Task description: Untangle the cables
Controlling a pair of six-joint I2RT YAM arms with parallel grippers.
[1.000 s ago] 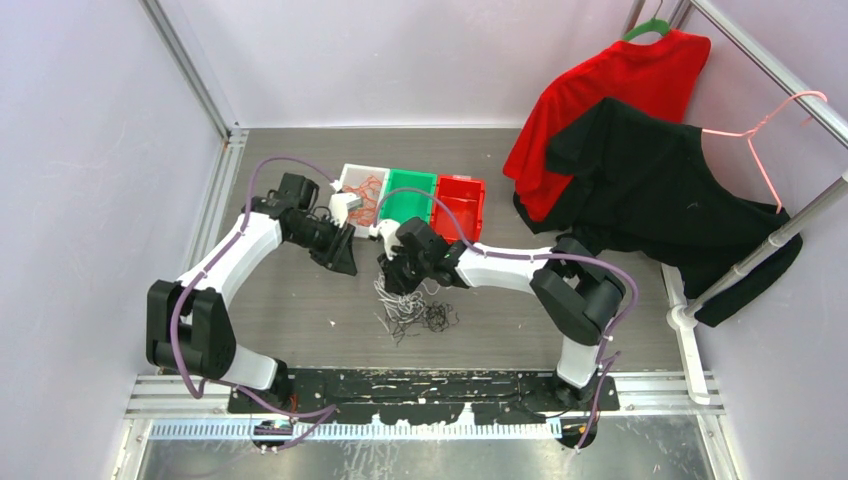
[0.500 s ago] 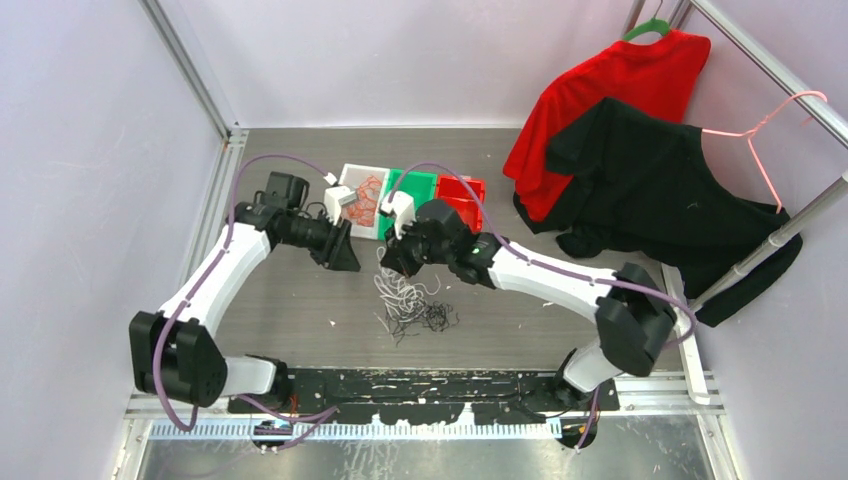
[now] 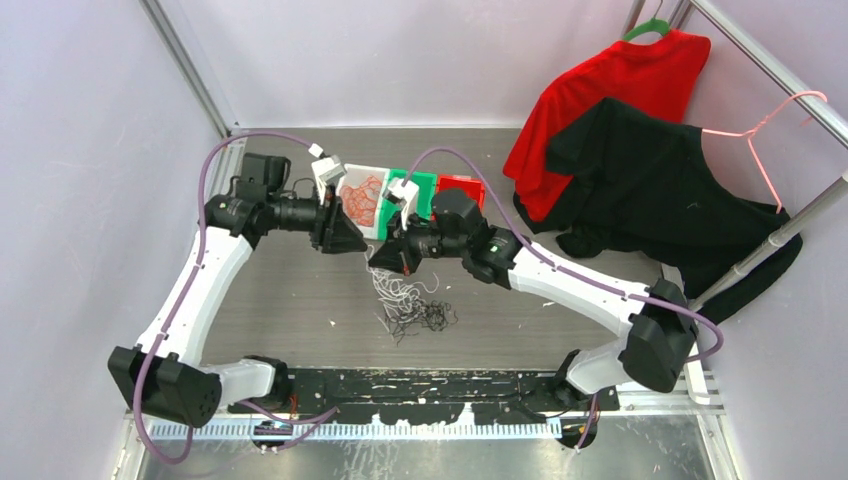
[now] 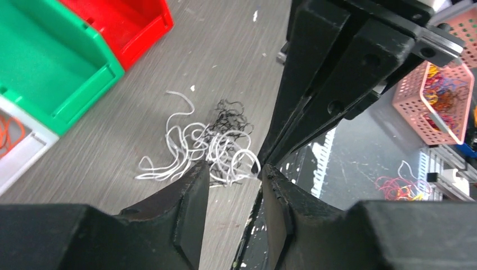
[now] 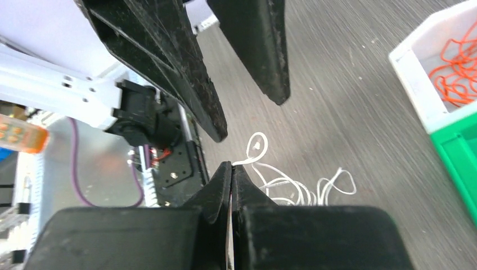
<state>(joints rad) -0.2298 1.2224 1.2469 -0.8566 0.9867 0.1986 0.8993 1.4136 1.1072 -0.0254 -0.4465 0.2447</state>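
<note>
Grey tabletop [image 3: 290,300] holds three bins [image 4: 34,56] and one cable clump [image 3: 410,305]; left gripper [image 4: 234,167] parted, right gripper [image 5: 230,166] pinching a white strand [image 5: 251,159]

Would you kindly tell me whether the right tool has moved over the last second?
Yes. The right tool, shut on a white strand of the cables, has shifted up the top view, toward the green bin.

Robot lab, aluminium-framed cell [image 3: 190,68], parts bins [image 3: 462,183]
</note>
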